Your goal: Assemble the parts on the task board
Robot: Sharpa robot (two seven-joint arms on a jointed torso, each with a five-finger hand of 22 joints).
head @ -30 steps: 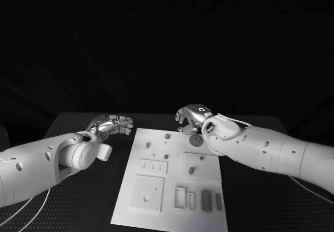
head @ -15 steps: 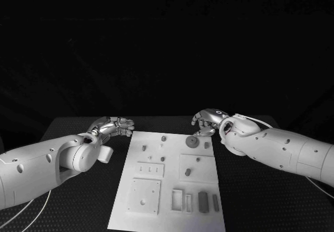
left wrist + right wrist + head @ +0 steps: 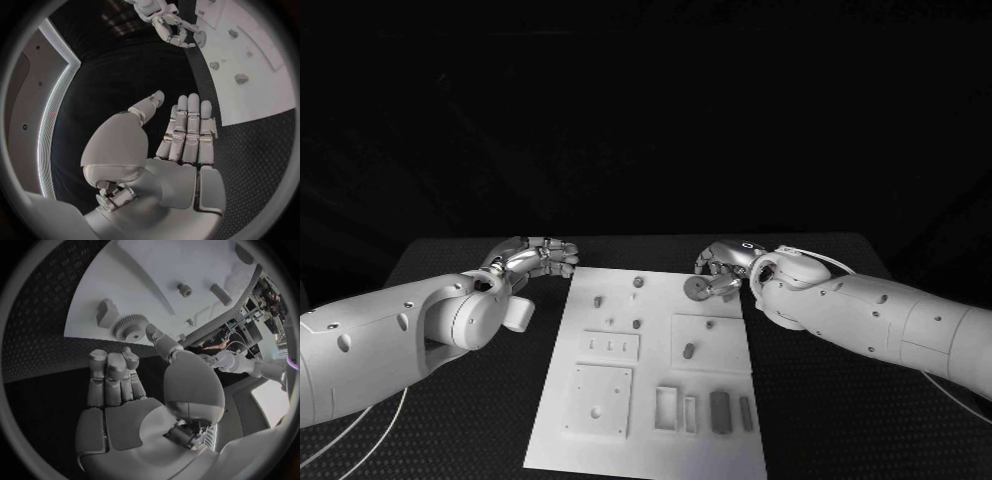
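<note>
Right robot hand [image 3: 723, 262] is at the far right corner of the board [image 3: 661, 440], fingers curled and part open. The gear [image 3: 697, 288] lies flat on the board right at its thumb tip. In the right wrist view it looks beside the gear, not gripping it, so I read that hand as empty and part open.

Left robot hand [image 3: 535, 258] hovers over the tabletop [image 3: 473, 440] just off the board's far left edge, fingers straight and together, holding nothing.

Progress, my read: early to middle. A few small pegs [image 3: 599, 300] stand on the far half. Near the front edge, slots [image 3: 668, 407] sit side by side, at least one with a dark insert [image 3: 720, 412]. Can't tell whether the gear is seated on a post or just resting there.
</note>
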